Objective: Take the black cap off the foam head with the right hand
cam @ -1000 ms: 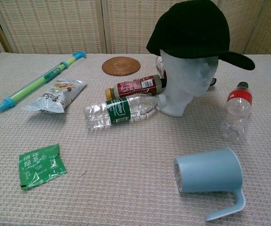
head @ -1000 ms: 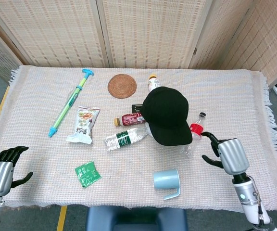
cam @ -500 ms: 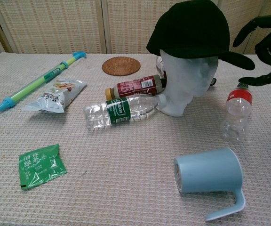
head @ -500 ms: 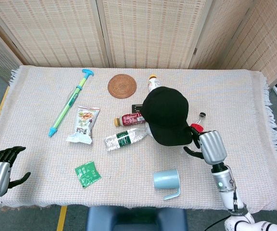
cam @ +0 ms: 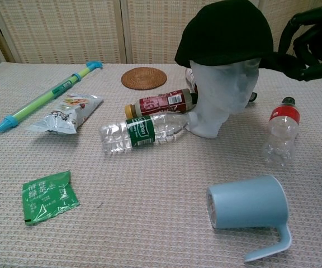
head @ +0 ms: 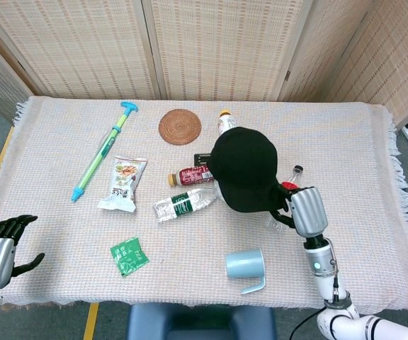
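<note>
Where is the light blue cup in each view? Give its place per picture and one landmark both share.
Head view: light blue cup on its side, bottom centre, below the black cap.
Chest view: cup at lower right.
Shared landmark: the red-labelled bottle beside the foam head.

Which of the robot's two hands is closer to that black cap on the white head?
The right hand. It is right at the black cap, its fingers on the brim. The left hand is far off at the table's near left corner.

A woven cloth [head: 62,134] covers the tabletop. On it lie a rattan coaster [head: 180,127], water pump [head: 103,151], snack packet [head: 125,183], green sachet [head: 129,256], bottles [head: 183,204] and a tipped blue cup [head: 245,265]. The foam head [cam: 223,97] stands mid-table.
</note>
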You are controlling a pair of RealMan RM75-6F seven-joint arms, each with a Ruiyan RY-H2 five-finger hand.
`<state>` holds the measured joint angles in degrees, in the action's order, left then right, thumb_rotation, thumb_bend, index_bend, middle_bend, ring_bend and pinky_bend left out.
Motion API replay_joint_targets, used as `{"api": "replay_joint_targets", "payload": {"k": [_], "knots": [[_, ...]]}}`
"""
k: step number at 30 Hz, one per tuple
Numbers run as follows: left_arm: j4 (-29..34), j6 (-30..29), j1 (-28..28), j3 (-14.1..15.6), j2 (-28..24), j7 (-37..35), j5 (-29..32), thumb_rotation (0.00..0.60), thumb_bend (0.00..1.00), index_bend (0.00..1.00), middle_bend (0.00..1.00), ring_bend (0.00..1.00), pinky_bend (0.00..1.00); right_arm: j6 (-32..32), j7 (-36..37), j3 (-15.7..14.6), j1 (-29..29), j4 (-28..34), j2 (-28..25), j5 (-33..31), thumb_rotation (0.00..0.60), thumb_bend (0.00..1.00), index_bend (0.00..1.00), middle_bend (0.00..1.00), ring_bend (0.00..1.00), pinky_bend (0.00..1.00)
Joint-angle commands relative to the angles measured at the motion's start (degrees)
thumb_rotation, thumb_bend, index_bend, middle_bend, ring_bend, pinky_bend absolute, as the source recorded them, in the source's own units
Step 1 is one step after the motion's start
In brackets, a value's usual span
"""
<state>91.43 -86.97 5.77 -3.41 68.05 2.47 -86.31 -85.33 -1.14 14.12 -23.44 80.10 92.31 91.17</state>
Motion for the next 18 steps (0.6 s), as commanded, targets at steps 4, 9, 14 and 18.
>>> {"api": "replay_joint_targets", "payload": {"k": [4,9,14,18], "knots": [[-0.12,0.04,0.12,-0.12,0.08,-0.1,-0.01,0.6,0.22,0.25,0.27,0.23,0.24,-1.65,1.67,2.12,-1.25,-2.38,2.01,-0.96,0.6,0.54,0.85,0.91,0.92,1.0],[-0.2,0.27,0.28,-0.19,0.14,-0.21,0.05,0.6,0.22,0.25,0.27,0.23,0.24,-1.89,1.69,4.67,-3.11,-4.06,3.19,-2.5,0.6,0.56,0.87,0.92,0.93,1.0],[-0.23,0.33,0.4,-0.2,0.21,-0.18,-0.06,0.6,0.22,0.25,0.27,0.23,0.24,-1.74,1.42,6.06,-4.35,-4.97,3.7,-3.3,0.6,0.57,0.87,0.92,0.93,1.0],[-0.21,0.3,0.47,-0.29,0.19,-0.18,-0.08,0.6,0.22,0.25,0.27,0.23,0.24,-0.88,0.96,9.25,-7.06,-6.32,4.38,-5.19,0.6,0.58,0.88,0.93,0.93,1.0]]}}
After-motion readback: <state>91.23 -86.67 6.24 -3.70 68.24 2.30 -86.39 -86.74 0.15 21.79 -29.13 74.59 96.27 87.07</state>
